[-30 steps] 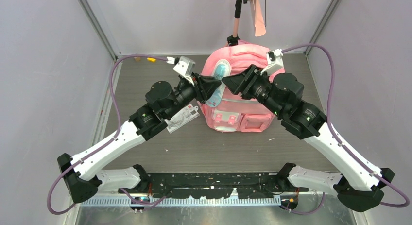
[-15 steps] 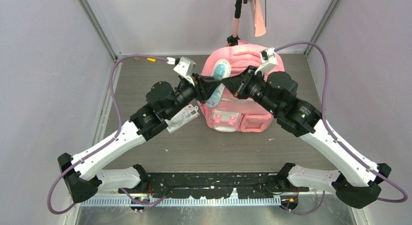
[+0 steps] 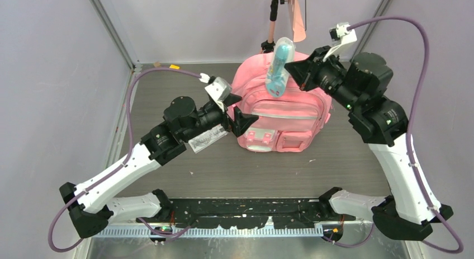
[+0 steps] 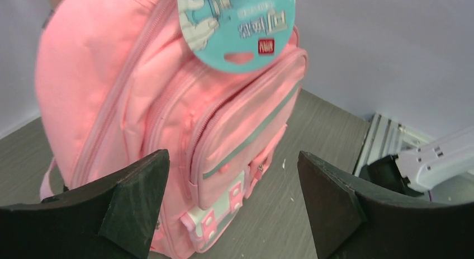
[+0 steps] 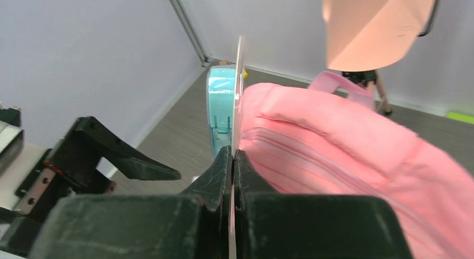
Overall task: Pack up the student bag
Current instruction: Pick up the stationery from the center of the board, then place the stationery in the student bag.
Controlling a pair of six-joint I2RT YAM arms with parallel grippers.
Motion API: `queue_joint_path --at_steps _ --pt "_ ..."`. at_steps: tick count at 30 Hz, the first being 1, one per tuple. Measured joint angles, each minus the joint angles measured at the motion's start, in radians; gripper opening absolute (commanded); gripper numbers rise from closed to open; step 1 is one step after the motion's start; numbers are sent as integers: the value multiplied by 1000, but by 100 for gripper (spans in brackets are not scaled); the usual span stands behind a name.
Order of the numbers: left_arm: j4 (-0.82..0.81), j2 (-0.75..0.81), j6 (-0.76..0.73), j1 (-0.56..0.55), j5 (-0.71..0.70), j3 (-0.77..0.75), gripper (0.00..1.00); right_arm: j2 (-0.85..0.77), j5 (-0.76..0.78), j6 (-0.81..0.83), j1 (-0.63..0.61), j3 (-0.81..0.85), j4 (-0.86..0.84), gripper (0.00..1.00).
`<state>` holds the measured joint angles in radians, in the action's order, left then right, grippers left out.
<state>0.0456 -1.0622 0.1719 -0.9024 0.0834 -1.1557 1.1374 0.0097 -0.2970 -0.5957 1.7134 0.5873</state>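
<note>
Overhead first. Student bag (image 3: 282, 111) upright at mid-table toward the back wall, long axis vertical, top leaning toward the wall, front pockets facing the arm bases. Right gripper (image 3: 290, 69) raised above the bag's upper edge, jaws pressed together on the card edge of a teal blister pack (image 3: 280, 67). Pack hanging just left of those fingertips, long axis near vertical, rounded top up, lower end over the bag's top panel. Left gripper (image 3: 239, 112) beside the bag's left flank, jaws spread wide, nothing between them; contact with the fabric cannot be judged. Printed paper tag (image 3: 208, 137) lying on the table (image 3: 223, 169) beneath the left forearm. Pink-beige stand (image 3: 275, 18) behind the bag, at the wall.

Left wrist view next. Both fingers (image 4: 131, 200) well apart at the bottom corners, bag front filling the space ahead between them, zip lines and pale pocket panels running up and away. Lower rounded end of the teal pack above, with hang slot and print, in front of the bag's upper part.

Right wrist view last. Jaws closed tight on the thin card, seen edge-on rising straight ahead from the tips; teal blister on its left face. Bag top just right of and beyond the tips. Left gripper's open jaw lower left.
</note>
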Motion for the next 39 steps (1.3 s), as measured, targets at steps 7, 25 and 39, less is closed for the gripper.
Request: queue_joint_path --at_steps 7,25,39 --pt "137 -90 -72 10 121 -75 76 6 -307 198 185 61 172 0" --pt "103 -199 -197 47 218 -107 53 69 -502 562 204 235 433 0" --pt "75 -206 -256 47 224 -107 59 177 -521 666 205 384 525 0"
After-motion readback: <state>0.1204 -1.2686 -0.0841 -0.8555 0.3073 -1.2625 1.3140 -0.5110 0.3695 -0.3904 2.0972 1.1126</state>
